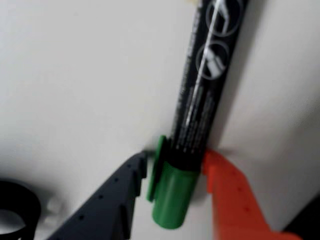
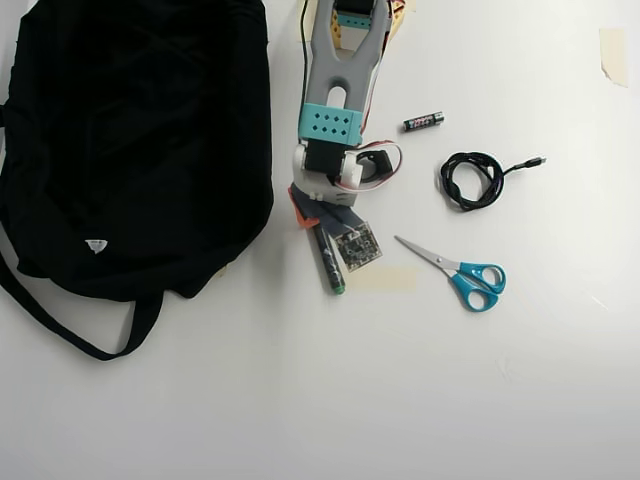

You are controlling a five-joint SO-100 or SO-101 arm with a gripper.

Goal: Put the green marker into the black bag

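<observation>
The green marker [image 1: 200, 100] lies on the white table, its dark barrel with white print running up the wrist view and its green end [image 1: 172, 195] nearest the camera. My gripper [image 1: 175, 159] straddles it just above that green end. The orange finger [image 1: 225, 190] presses the barrel's right side and the dark finger [image 1: 115, 200] touches the green collar on the left. From overhead, the marker [image 2: 328, 262] points down and right from the gripper [image 2: 312, 222]. The black bag [image 2: 130, 140] fills the left side, a short gap left of the gripper.
Right of the arm in the overhead view lie a small black battery [image 2: 423, 121], a coiled black cable [image 2: 472, 180] and blue-handled scissors [image 2: 460, 272]. A strip of tape [image 2: 383, 279] sits beside the marker's tip. The bag's strap [image 2: 60, 325] trails toward the lower left.
</observation>
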